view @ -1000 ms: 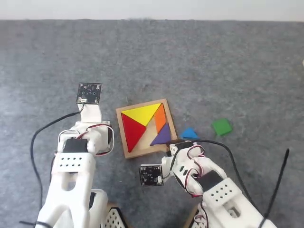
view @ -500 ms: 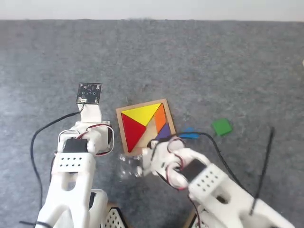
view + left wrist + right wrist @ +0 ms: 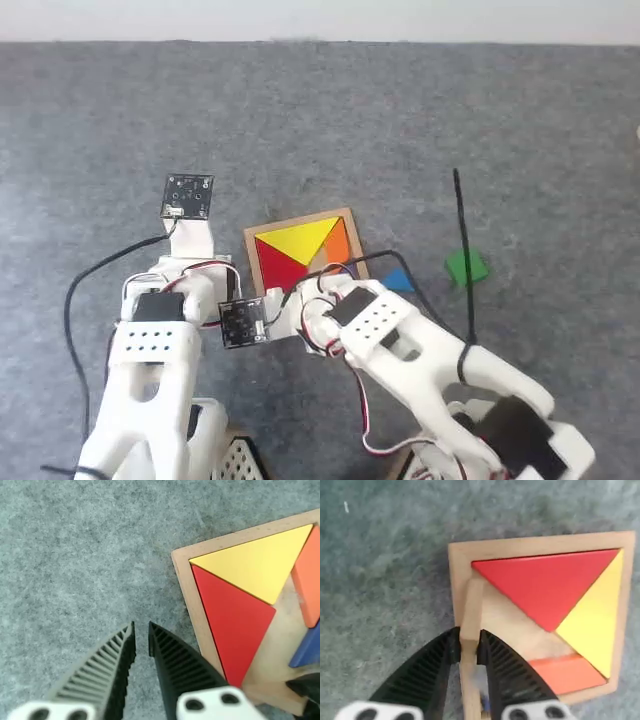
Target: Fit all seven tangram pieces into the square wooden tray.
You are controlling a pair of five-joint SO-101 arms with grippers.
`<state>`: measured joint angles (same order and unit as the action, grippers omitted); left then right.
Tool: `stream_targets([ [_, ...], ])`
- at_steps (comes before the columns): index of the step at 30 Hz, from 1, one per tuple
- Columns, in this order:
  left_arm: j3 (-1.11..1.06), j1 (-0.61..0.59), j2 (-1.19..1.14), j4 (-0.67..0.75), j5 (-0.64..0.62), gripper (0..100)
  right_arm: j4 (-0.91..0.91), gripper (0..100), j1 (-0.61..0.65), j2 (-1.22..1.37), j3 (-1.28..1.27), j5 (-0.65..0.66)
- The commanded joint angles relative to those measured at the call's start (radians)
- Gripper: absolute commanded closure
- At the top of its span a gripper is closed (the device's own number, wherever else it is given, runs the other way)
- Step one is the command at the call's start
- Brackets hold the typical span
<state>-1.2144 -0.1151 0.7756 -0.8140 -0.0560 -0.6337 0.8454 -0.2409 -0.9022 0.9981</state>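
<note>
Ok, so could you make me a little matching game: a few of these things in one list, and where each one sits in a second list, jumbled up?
Things
1. red triangle
2. green square
3. blue triangle
4. right gripper

Places
A. on the grey mat, the loose piece farther from the wooden tray
B. astride the tray's rim
C. on the mat, close by the tray's corner
D. in the tray, edge to edge with the yellow triangle

Pairs: 1-D, 2-A, 3-C, 4-B.
</note>
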Motion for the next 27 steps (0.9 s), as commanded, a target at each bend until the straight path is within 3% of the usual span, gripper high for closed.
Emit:
stream_targets([
  [1, 0.007, 0.006, 0.029, 0.011, 0.002, 96, 0.035, 99.0, 0.012, 0.005, 0.044, 0.015],
  [4, 0.007, 0.008, 0.029, 0.011, 0.002, 96, 0.054, 98.6, 0.012, 0.005, 0.044, 0.017],
  [11, 0.007, 0.0, 0.029, 0.012, -0.028, 95, 0.094, 83.2, 0.002, 0.005, 0.037, 0.015],
  [27, 0.008, 0.005, 0.029, 0.012, -0.031, 95, 0.071, 82.9, -0.051, -0.091, 0.043, -0.008],
])
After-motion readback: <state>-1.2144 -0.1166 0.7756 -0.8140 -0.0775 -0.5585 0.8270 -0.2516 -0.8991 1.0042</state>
